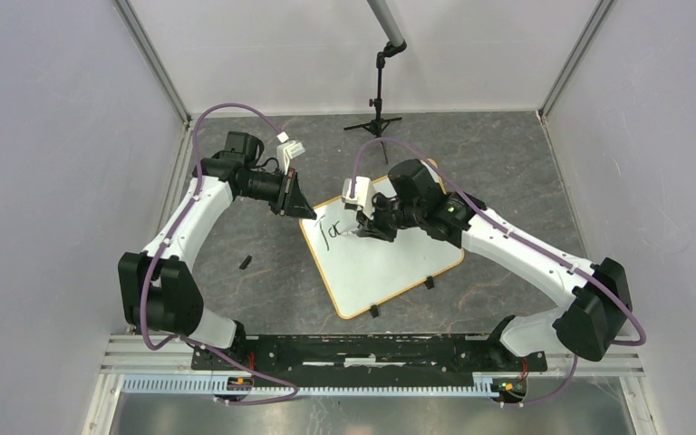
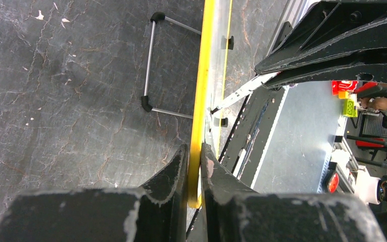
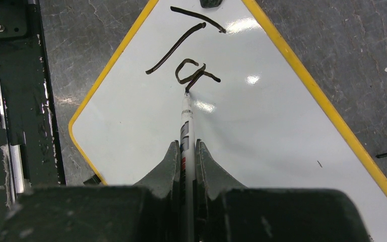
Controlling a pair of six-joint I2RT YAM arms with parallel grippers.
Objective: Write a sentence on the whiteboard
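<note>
R gripper (image 3: 185, 148): marker (image 3: 187, 118) on whiteboard (image 3: 267, 136)

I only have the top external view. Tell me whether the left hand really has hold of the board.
Observer: It does. In the left wrist view the left hand is pinched on the yellow rim of the whiteboard, one finger on each face.
Operator: Now report the pen tip.
Observer: In the right wrist view the right hand is shut on the marker, and the marker's dark tip touches the board.
Operator: Read out what is written.
Observer: Up close, the sentence is only a "T" and one looped letter with a short tail. The tip sits at the end of that tail.
</note>
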